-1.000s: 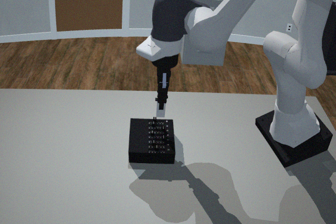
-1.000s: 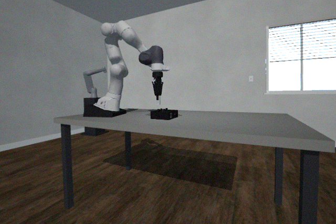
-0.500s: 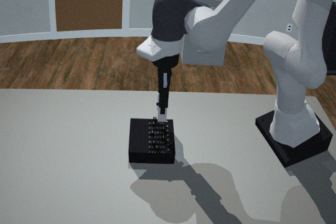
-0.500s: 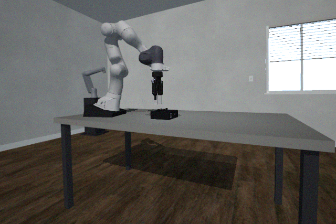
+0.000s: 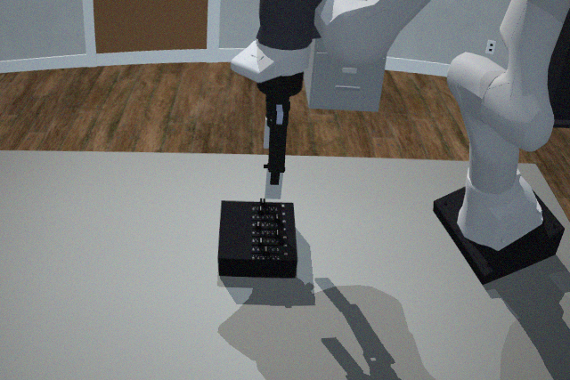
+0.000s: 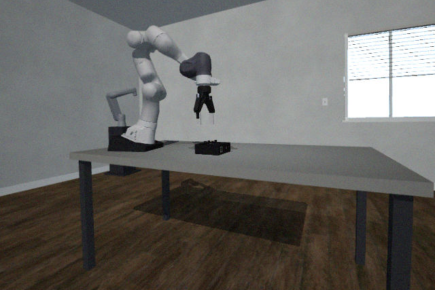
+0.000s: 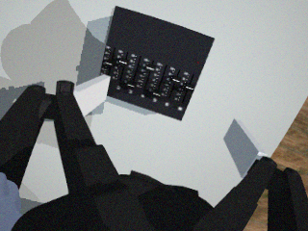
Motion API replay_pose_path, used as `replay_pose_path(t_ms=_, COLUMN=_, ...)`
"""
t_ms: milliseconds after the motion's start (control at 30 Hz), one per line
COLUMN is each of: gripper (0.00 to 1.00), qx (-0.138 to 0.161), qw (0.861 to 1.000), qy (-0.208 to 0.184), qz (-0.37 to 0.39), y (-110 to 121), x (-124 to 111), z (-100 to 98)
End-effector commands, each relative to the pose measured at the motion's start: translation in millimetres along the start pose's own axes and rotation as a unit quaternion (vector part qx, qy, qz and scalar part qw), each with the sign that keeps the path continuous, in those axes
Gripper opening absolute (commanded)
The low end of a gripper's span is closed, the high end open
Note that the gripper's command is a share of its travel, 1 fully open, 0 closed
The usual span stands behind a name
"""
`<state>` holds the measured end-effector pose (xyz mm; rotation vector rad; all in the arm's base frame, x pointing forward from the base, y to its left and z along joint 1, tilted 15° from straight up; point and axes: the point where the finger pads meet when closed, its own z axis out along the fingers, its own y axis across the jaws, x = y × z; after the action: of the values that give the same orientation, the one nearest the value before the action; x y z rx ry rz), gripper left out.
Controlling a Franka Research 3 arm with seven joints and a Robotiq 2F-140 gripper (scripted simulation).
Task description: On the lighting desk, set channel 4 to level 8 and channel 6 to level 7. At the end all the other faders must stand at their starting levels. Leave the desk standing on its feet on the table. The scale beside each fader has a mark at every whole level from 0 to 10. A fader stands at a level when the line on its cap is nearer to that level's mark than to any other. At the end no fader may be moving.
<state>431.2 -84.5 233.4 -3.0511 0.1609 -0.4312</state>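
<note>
Grey table, wood floor, plain walls. Gripper spread fully wide, holding nothing, hanging well above lighting desk, over its far edge in top view. Desk flat on table, near middle, left of arm base. Faders in a row, caps at uneven heights in wrist view; marks too small to read levels. Progress: cannot confirm channel 4 or 6 set; likely either finished or between moves. Desk upright, not tipped.

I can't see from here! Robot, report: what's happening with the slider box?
Tool open, empty, hovering above lighting desk. Desk upright on table. Nothing in the way.
</note>
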Motion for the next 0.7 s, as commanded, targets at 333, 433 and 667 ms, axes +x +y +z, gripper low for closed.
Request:
replay_pose_path(t_ms=333, gripper=1.00, qx=-0.002, qw=1.000, qy=-0.011, qz=0.005, y=1, x=-6, z=-28.4)
replay_pose_path(t_ms=433, gripper=1.00, qx=-0.002, qw=1.000, qy=-0.011, qz=0.005, y=1, x=-6, z=-28.6)
replay_pose_path(t_ms=667, gripper=1.00, qx=-0.002, qw=1.000, qy=-0.011, qz=0.005, y=1, x=-6, z=-28.6)
